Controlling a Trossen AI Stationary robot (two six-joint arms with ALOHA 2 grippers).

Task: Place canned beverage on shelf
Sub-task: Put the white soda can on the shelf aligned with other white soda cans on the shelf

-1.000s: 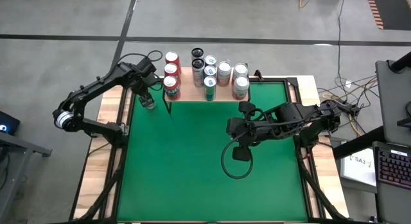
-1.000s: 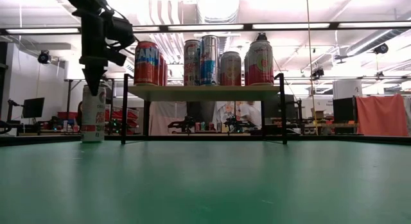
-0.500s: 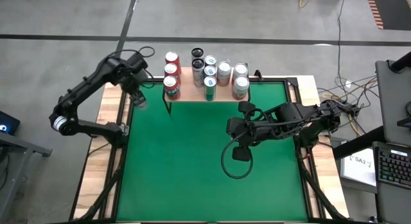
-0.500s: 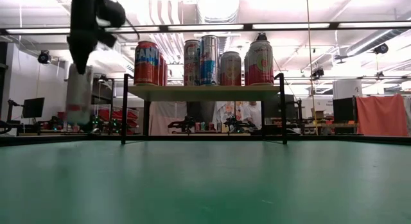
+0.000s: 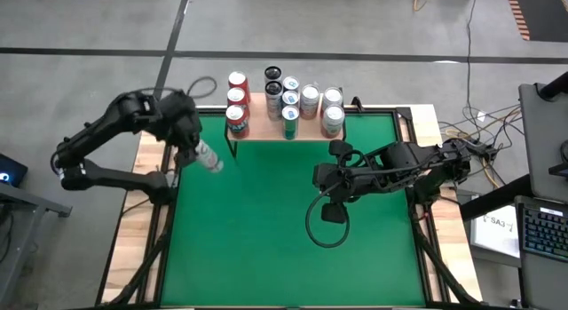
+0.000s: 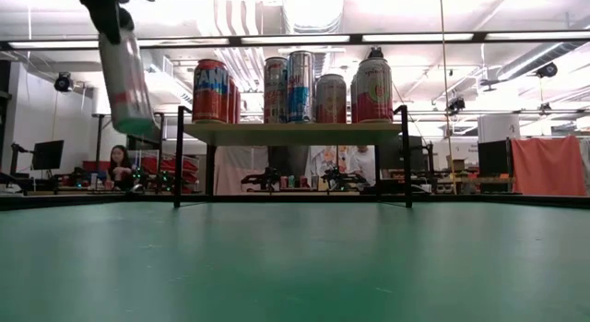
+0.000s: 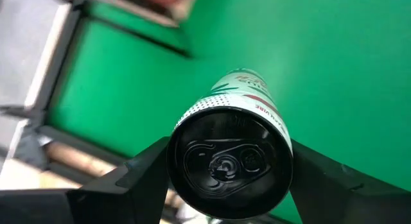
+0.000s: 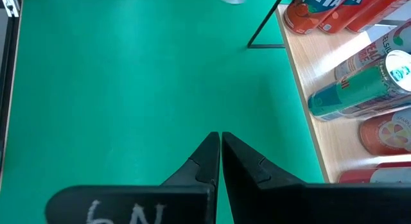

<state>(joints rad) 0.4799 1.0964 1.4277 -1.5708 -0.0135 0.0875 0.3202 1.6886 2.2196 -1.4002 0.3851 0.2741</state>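
Can (image 6: pixel 127 82) lifted, in left tool (image 7: pixel 229 161)

The left claw (image 6: pixel 112 22) is cut off by the low view's top edge.

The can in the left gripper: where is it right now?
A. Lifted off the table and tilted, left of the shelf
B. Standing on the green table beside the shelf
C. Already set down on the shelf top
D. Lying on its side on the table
A. In the low view the can hangs tilted in the left gripper, clear of the table, left of the shelf.
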